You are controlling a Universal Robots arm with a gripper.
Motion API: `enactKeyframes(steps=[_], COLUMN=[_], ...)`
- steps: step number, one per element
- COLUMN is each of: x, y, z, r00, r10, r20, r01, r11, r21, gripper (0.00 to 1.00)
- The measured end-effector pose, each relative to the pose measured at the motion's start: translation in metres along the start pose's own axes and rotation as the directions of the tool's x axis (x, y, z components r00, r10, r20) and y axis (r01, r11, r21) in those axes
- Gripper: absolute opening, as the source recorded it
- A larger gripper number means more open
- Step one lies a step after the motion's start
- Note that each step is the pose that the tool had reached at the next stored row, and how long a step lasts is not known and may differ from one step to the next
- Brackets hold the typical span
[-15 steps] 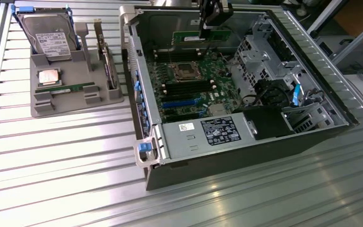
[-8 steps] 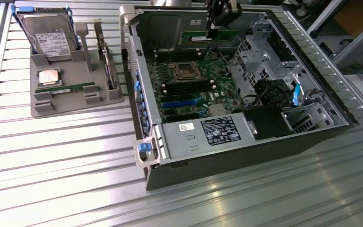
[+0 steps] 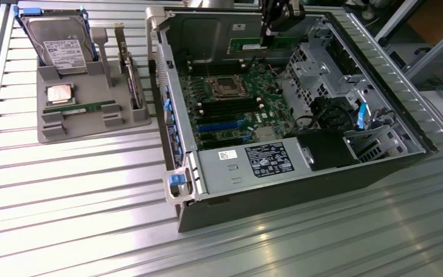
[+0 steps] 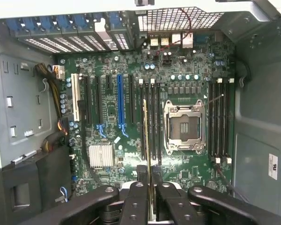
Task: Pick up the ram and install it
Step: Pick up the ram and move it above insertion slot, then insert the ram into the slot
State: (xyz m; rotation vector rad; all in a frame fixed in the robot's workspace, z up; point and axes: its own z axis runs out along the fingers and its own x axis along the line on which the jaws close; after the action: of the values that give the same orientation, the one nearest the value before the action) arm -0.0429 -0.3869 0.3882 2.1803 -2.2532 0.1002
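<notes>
Jaws clamped on ram point(image 3: 246, 45) — edge-on over slots point(image 4: 155, 122) beside socket point(image 4: 184, 126); case walls point(image 4: 262, 117) well apart

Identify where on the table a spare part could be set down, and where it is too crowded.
Free: the slatted table on the near side of the gray holder, up to the computer case; also the strip nearer than the case. Crowded: the holder, with its hard drive, and the case's inside, where the gripper holds the ram over the motherboard.
</notes>
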Motion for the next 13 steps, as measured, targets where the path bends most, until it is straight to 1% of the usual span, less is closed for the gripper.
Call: enactKeyframes(steps=[2, 4, 13], x=[-0.0001, -0.0002, 0.0003], y=[-0.0041, -0.0059, -0.0058], z=[0.0001, 0.0002, 0.0008], r00=[1.0000, 1.0000, 1.0000], r10=[0.000, 0.000, 0.000], r20=[-0.0001, -0.0001, 0.0001], r01=[0.000, 0.000, 0.000], r11=[1.0000, 1.0000, 1.0000], r21=[-0.0001, 0.0000, 0.0000], gripper=[0.13, 0.13, 0.13])
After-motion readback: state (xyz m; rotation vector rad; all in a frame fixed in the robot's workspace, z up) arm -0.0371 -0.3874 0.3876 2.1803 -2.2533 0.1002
